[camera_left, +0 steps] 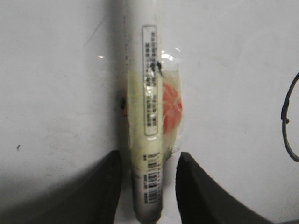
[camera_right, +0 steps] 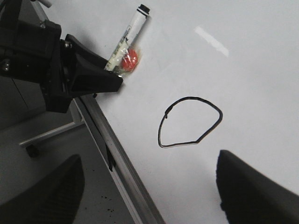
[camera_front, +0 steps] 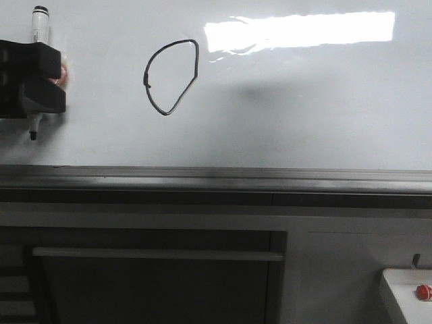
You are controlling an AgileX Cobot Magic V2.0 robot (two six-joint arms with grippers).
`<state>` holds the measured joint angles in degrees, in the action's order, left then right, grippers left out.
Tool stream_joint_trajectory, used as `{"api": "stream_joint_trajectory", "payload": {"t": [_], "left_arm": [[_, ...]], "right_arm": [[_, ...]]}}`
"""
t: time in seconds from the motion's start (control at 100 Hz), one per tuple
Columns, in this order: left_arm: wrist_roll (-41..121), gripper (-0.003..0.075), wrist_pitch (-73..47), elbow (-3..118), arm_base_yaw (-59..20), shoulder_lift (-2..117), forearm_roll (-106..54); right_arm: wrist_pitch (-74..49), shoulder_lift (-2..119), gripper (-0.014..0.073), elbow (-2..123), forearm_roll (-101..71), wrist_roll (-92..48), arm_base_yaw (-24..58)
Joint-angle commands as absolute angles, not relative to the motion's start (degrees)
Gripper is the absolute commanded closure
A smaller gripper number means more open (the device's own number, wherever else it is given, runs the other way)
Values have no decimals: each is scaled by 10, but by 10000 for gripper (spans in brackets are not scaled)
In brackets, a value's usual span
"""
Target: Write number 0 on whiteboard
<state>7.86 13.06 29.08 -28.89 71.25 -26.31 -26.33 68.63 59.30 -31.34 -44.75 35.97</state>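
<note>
The whiteboard [camera_front: 304,101] fills the front view, with its grey rail [camera_front: 216,179] below. The number 0 [camera_front: 146,74] is a thin black lopsided loop, also seen in the right wrist view [camera_right: 191,98] and at the left wrist view's edge [camera_left: 286,116]. The white marker [camera_front: 40,27] stands upright left of it, a red ball [camera_right: 130,58] taped to it. My left gripper [camera_left: 149,156] straddles the marker [camera_left: 148,93] with a slim gap on each side. My right gripper [camera_right: 149,186] is wide open and empty, out of the front view.
A bright rectangular reflection [camera_front: 300,30] lies on the board's upper right. Below the rail is a dark cabinet front with a long bar [camera_front: 158,254]. A small white tray [camera_front: 398,283] with a red thing [camera_front: 423,291] sits at the lower right. A caster wheel [camera_right: 31,150] stands on the floor.
</note>
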Motion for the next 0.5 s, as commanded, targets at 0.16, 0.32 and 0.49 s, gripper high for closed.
{"api": "stream_joint_trajectory", "payload": {"t": [0.16, 0.32, 0.49], "left_arm": [[80, 435, 142, 309, -288, 652, -214], [80, 437, 105, 309, -288, 600, -202], [80, 583, 89, 308, -288, 535, -202]], "right_arm": [[-236, 673, 76, 612, -324, -450, 355], [-239, 660, 139, 611, -324, -449, 352], [-240, 612, 615, 585, -324, -446, 331]]}}
